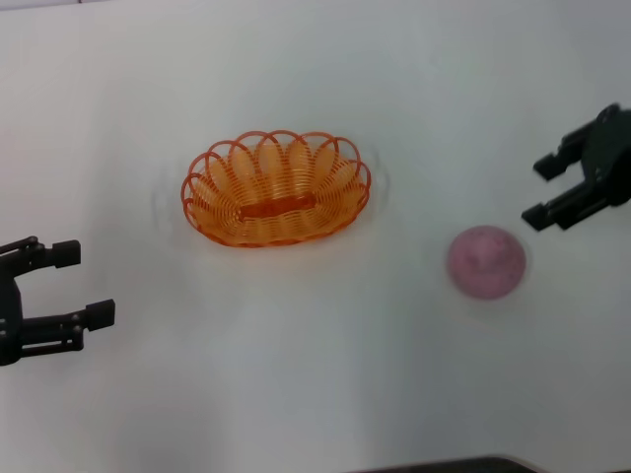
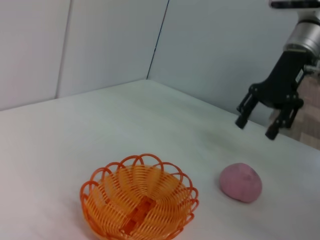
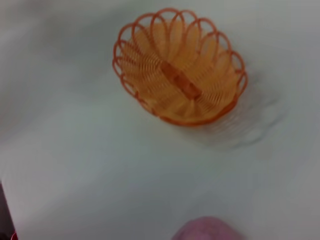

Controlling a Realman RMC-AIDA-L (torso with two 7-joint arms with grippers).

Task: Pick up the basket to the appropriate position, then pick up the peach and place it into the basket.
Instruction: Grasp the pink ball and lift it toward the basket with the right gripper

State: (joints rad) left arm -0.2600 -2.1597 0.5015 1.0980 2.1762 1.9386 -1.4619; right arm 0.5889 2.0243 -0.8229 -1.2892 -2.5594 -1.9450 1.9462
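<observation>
Both my claws hang open over the white table (image 1: 315, 394) with nothing between their fingers. From my head camera, my left gripper (image 1: 91, 286) sits low at the left edge, its two black fingers spread wide and pointing inward, well apart from everything. My right gripper (image 1: 540, 191) is at the right edge, jaws also spread, hovering just beside and a little beyond the round, dull pink-purple, mottled peach (image 1: 485, 261) without touching it. The shallow oval orange basket of looped plastic wire with a scalloped rim (image 1: 276, 187) rests upright near the middle of the table, to the left of the peach and apart from it, holding nothing.

From my left wrist camera, the basket (image 2: 138, 200) lies close in the foreground, the peach (image 2: 241, 182) sits beside it on the bare surface, and my right gripper (image 2: 257, 128) hangs above and past the fruit, fingers parted, clear of it. Grey wall panels (image 2: 100, 45) stand behind the table.

From my right wrist camera, the basket (image 3: 180, 75) lies farther off, and only the top of the peach (image 3: 207, 229) shows at the frame's edge.
</observation>
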